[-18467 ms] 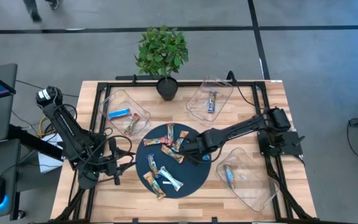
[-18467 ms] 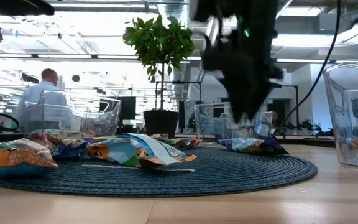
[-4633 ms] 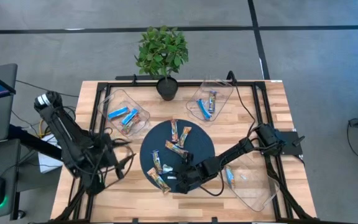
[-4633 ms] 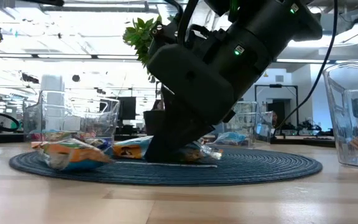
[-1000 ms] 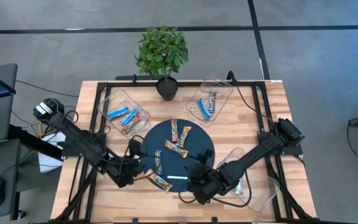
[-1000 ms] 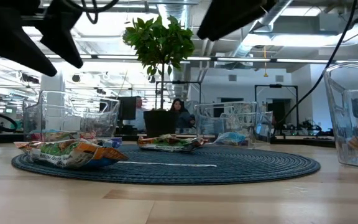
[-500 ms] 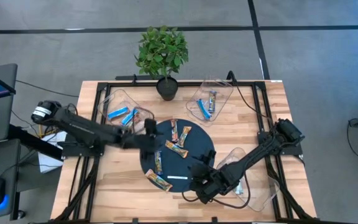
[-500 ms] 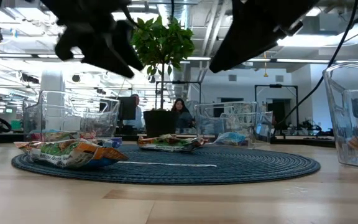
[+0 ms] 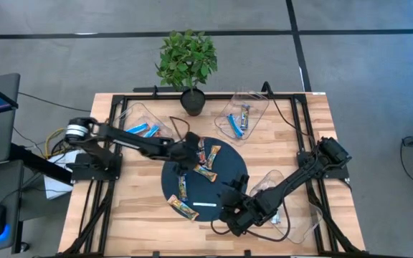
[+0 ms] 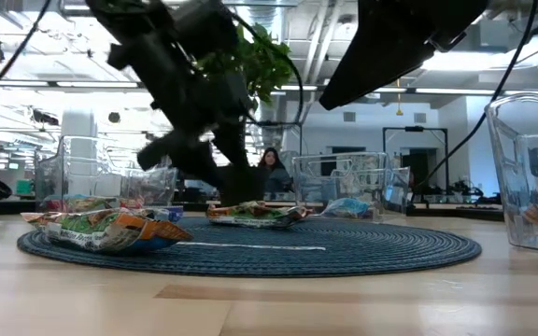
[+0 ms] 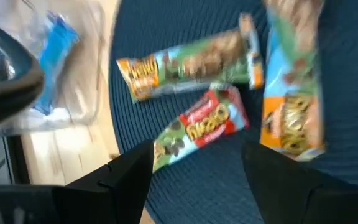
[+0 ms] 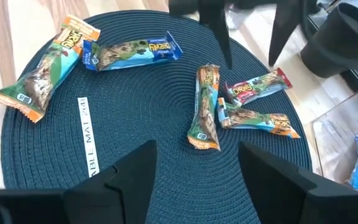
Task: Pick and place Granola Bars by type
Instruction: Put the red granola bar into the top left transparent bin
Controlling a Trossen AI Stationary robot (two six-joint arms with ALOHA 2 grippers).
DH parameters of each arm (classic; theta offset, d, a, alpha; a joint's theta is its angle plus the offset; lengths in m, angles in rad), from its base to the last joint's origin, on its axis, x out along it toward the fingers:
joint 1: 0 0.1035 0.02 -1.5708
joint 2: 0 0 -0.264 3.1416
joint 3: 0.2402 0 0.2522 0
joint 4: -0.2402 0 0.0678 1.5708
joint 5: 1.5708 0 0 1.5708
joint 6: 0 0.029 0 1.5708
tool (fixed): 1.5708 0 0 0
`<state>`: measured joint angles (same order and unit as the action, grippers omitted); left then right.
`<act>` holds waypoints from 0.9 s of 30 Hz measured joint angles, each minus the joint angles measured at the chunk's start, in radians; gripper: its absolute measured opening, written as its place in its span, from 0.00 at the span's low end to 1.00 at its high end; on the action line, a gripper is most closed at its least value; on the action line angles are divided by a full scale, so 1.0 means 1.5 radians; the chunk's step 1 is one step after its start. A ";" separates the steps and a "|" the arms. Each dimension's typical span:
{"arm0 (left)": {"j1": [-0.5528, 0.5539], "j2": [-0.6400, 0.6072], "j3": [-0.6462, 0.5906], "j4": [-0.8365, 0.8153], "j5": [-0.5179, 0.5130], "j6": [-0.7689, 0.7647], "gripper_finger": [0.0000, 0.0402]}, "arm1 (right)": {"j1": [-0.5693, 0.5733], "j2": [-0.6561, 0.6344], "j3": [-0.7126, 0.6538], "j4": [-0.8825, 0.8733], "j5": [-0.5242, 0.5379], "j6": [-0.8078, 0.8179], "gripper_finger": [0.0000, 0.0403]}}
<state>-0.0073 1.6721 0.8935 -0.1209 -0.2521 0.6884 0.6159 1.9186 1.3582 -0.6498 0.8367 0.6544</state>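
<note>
granola bars [image 9: 204,159] lie scattered on the round dark blue mat [image 9: 235,168] at the middle of the wooden table [image 9: 138,215]: we count three near the mat's far side, close together, and two more toward its near left edge, one blue-ended [image 9: 183,188] and one orange-green [image 9: 186,208] at the rim. more bars sit in the clear tray [image 9: 131,115] at the far left and in the clear tray [image 9: 253,107] at the far middle, beside the potted plant [image 9: 187,61].

we see the left gripper [image 9: 190,152] reaching across from the left, hovering over the far-left part of the mat just beside the three bars; in its wrist view its fingers [image 11: 129,171] stand spread apart with nothing between them, a red-green bar [image 11: 201,127] just beyond.

we find the right gripper [image 9: 233,213] raised above the mat's near right edge, jaws parted and empty, with a third clear tray [image 9: 310,218] to its right.
</note>
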 joint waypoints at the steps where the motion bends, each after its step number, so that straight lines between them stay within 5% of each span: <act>1: 0.000 0.016 0.012 -0.006 -0.014 0.009 0.59 | 0.000 0.000 0.000 0.000 0.000 0.000 0.55; 7: 0.014 0.077 0.083 -0.076 -0.053 0.066 0.59 | 0.000 0.000 0.000 -0.001 -0.001 0.000 0.55; 27: 0.095 0.218 0.284 -0.304 0.061 0.112 0.59 | 0.007 0.000 0.000 -0.001 -0.003 -0.005 0.55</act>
<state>0.1352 1.9990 1.3195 -0.5771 -0.1612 0.8566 0.6269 1.9186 1.3582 -0.6506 0.8326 0.6464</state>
